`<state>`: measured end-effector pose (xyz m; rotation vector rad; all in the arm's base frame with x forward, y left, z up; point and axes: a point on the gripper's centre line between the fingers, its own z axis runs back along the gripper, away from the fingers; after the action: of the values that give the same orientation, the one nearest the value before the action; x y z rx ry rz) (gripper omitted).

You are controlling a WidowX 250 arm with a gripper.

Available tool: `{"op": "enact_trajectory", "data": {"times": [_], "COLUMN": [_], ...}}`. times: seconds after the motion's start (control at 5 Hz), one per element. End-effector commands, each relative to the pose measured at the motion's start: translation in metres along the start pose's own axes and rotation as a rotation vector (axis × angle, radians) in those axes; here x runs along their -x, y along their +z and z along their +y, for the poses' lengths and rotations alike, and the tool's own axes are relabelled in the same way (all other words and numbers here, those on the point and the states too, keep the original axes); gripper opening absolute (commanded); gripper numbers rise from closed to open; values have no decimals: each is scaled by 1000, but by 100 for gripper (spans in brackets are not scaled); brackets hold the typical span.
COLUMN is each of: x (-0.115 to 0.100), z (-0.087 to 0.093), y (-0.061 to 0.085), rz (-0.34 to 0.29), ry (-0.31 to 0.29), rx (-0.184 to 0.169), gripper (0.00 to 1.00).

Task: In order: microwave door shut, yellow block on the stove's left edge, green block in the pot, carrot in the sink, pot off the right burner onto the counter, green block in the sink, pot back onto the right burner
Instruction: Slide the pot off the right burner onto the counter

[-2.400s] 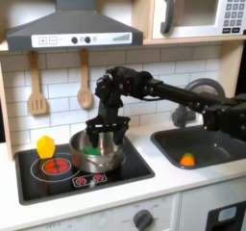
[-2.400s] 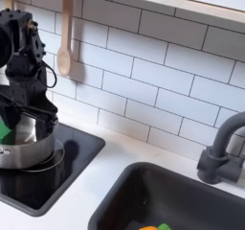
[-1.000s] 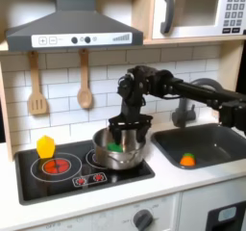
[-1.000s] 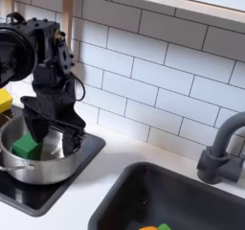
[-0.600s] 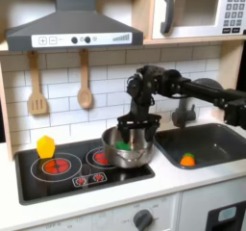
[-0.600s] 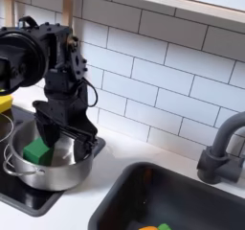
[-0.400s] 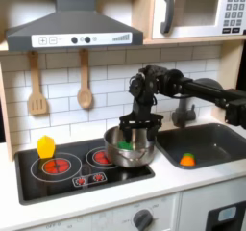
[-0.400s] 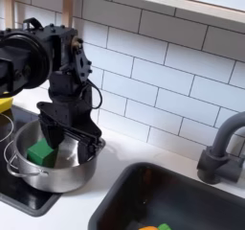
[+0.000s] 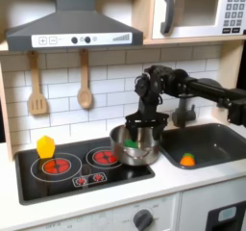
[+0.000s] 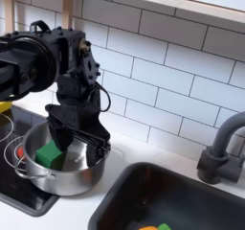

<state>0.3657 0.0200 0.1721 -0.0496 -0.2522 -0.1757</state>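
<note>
- My gripper (image 9: 142, 129) reaches down at the pot (image 9: 136, 148), its fingers (image 10: 100, 146) both down inside it and wide open.
- The pot (image 10: 59, 165) is a shiny round metal pan with wire loop handles. It sits half off the stove (image 9: 58, 177), over the stove's edge nearest the sink (image 9: 213, 144).
- A green block (image 10: 50, 155) lies inside the pot, against its wall.
- The yellow block (image 9: 45, 145) stands on the stove's far side from the pot, well apart.
- The carrot (image 9: 187, 160), orange with a green tip, lies in the sink, beside the pot.
- The microwave (image 9: 197, 11), above the pot, has its door closed.
</note>
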Motion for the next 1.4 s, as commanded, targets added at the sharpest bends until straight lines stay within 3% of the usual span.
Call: {"op": "enact_trajectory", "data": {"times": [0.0, 0.2, 0.8, 1.0, 1.2], "x": [0, -1, -1, -3, -2], "z": [-18, -27, -21, -21, -19], "y": [-3, -3, 0, 10, 10], "rz": [2, 0, -7, -27, -22], "ry": [-18, -24, -9, -17, -14], "rx": [35, 53, 41, 34, 29], "gripper": [100, 100, 100, 100, 100]}}
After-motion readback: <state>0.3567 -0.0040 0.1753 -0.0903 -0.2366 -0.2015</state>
